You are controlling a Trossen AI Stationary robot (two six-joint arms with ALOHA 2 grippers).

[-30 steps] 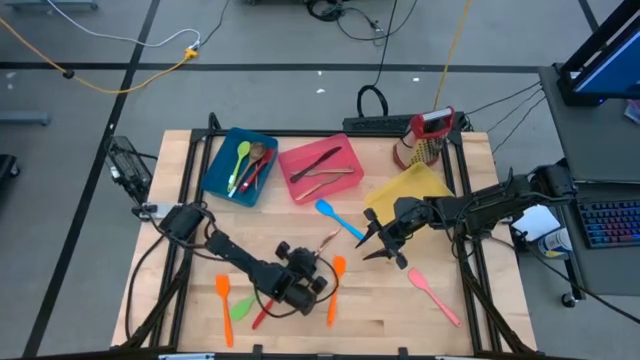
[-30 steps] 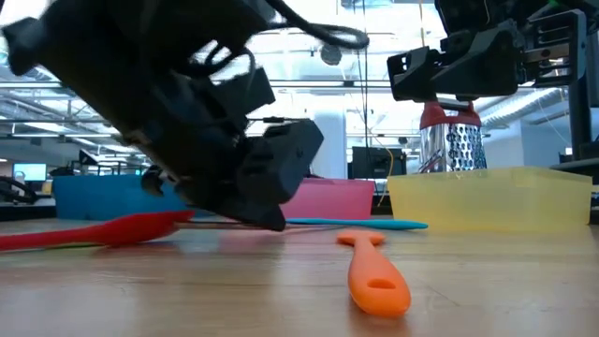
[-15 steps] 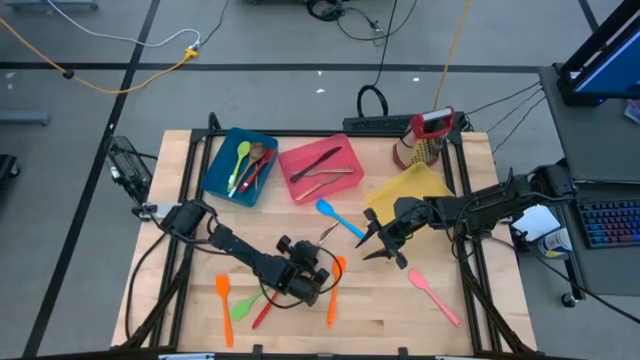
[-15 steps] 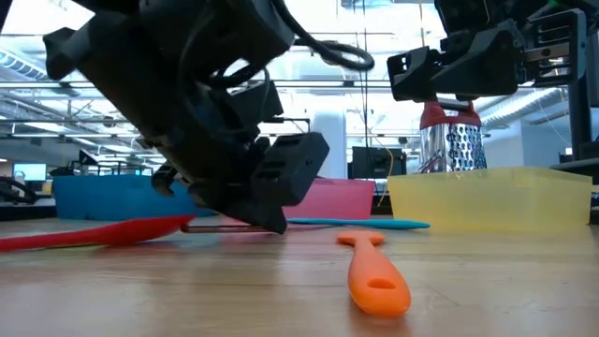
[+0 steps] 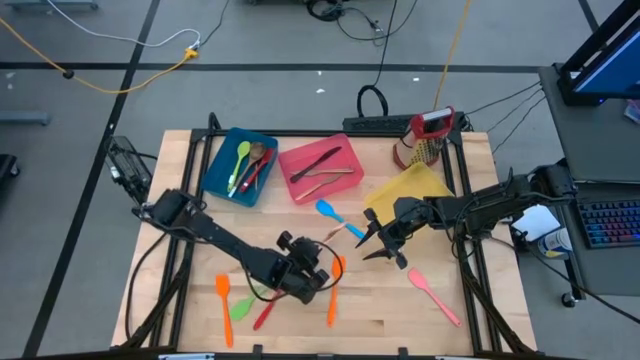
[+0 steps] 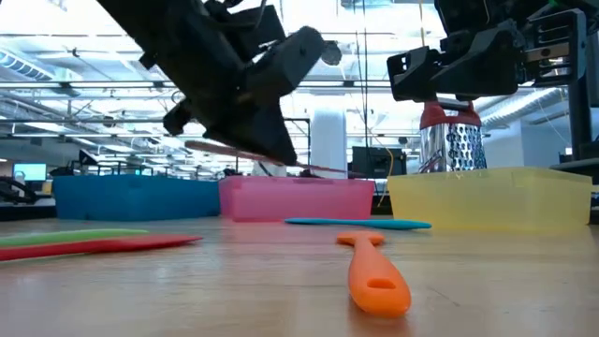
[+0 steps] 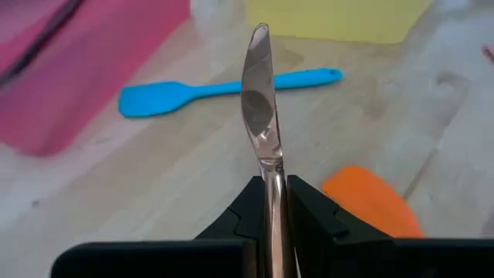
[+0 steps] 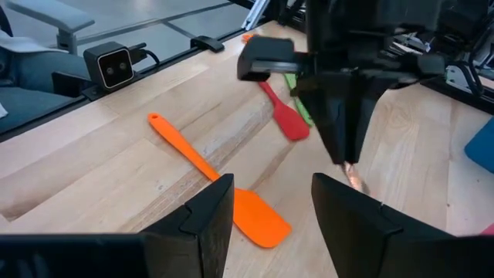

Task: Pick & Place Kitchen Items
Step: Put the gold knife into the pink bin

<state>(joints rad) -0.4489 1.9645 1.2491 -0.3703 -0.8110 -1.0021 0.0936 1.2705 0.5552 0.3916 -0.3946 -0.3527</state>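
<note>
Copper knife [image 7: 262, 123], slim, shiny, clamped in left gripper [image 7: 266, 202] jaws above wooden table [image 5: 400, 310]; right gripper [image 5: 378, 240] jaws apart.

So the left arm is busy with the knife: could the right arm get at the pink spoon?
Probably yes. The right gripper hovers with jaws open, and the pink spoon lies alone on bare table just beside it, with nothing in between.
</note>
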